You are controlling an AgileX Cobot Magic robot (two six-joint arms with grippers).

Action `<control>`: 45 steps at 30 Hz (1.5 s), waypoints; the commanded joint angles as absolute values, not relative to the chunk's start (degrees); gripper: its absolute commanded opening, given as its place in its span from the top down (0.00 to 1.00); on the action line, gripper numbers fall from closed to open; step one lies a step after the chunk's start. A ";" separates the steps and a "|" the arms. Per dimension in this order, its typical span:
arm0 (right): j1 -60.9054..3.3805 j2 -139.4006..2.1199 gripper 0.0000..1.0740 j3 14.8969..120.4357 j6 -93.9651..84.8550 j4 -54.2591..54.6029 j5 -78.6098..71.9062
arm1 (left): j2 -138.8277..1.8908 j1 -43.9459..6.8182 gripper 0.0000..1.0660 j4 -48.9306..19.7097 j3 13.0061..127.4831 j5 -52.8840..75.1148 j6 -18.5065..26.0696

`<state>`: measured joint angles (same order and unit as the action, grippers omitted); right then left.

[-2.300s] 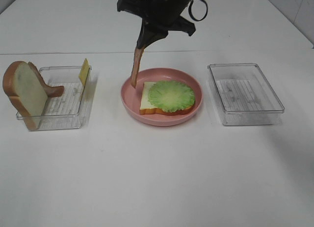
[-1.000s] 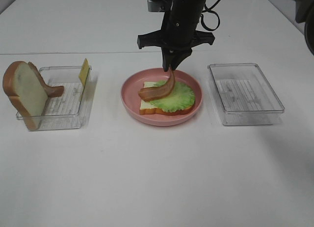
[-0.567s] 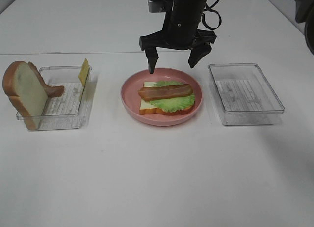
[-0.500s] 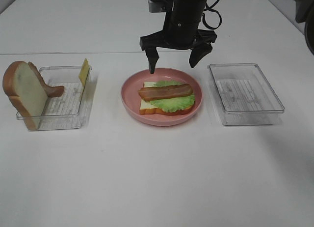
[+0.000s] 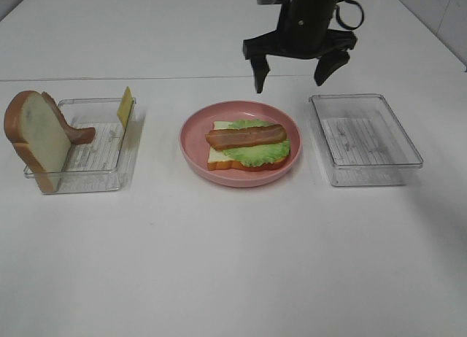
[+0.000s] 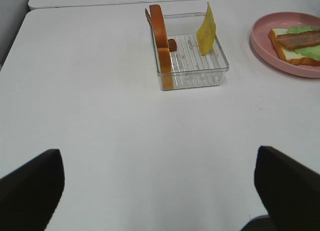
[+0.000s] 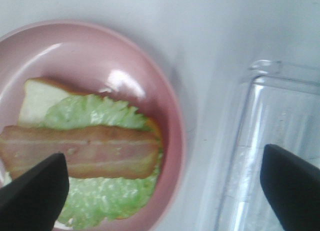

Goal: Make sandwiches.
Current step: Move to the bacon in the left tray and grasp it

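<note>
Right gripper [image 5: 290, 80] spread wide, holding nothing (hovering clear). Bacon strip [image 5: 246, 136] lies flat on lettuce [image 5: 264, 153], below it, slightly leftward. Left gripper [image 6: 159, 183] spread too, empty.

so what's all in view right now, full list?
pink plate: 1, pink, table centre
bread slices: 2, white with brown crust; plated bread flat on the plate, spare bread leaning at the left tray's outer end
lettuce leaf: 1, green, on the plated bread
bacon strips: 2, reddish-brown; plated bacon lying across the lettuce, spare bacon in the left tray beside the spare bread
cheese slice: 1, yellow, upright at the left tray's inner wall
clear trays: 2, transparent; left tray left of the plate, right tray right of it
table: 1, white
right gripper: 1, black, open, above the table behind the plate
left gripper: 1, black, open, over bare table
</note>
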<state>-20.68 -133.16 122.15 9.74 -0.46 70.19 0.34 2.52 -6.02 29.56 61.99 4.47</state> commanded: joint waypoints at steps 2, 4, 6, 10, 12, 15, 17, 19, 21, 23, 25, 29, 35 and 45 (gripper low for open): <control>-14.21 -131.44 0.10 122.21 9.22 -0.80 76.15 | 1.03 2.58 0.08 -6.07 29.56 61.71 4.41; -12.15 -131.21 0.10 121.98 9.22 -0.92 76.15 | 1.03 2.58 0.08 -6.07 29.56 61.71 4.41; -11.06 -131.21 0.10 121.87 9.22 -0.86 76.15 | 1.03 2.58 0.08 -6.07 29.56 61.71 4.41; -7.45 -130.92 0.10 121.64 7.56 -0.97 76.15 | 1.03 2.58 0.08 -6.07 29.56 61.71 4.41; -6.70 -130.35 0.10 120.84 7.39 -1.15 76.15 | 1.03 2.58 0.08 -6.07 29.56 61.71 4.41; -5.56 -129.43 0.10 118.72 7.39 -1.55 76.15 | 1.03 2.58 0.08 -6.07 29.56 61.71 4.41; -5.44 -129.03 0.10 117.57 7.39 -1.83 76.15 | 1.03 2.58 0.08 -6.07 29.56 61.71 4.41; -4.87 -127.48 0.10 115.05 7.39 -2.23 76.15 | 1.03 2.58 0.08 -6.07 29.56 61.71 4.41; -4.87 -124.45 0.10 110.52 7.39 -3.72 76.15 | 1.03 2.58 0.08 -6.07 29.56 61.71 4.41; -4.87 -121.93 0.10 106.63 7.39 -4.18 76.15 | 1.03 2.58 0.08 -6.07 29.56 61.71 4.41; -4.87 -118.54 0.10 102.22 7.39 -4.18 76.15 | 1.03 2.58 0.08 -6.07 29.56 61.71 4.41; -4.87 -110.75 0.10 93.22 7.56 -3.78 76.15 | 1.03 2.58 0.08 -6.07 29.56 61.71 4.41; -4.87 -94.02 0.10 75.92 7.79 -2.98 76.09 | 1.03 2.58 0.08 -6.07 29.56 61.71 4.41; -4.87 -68.12 0.10 59.30 8.02 -3.04 75.97 | 1.03 2.58 0.08 -6.07 29.56 61.71 4.41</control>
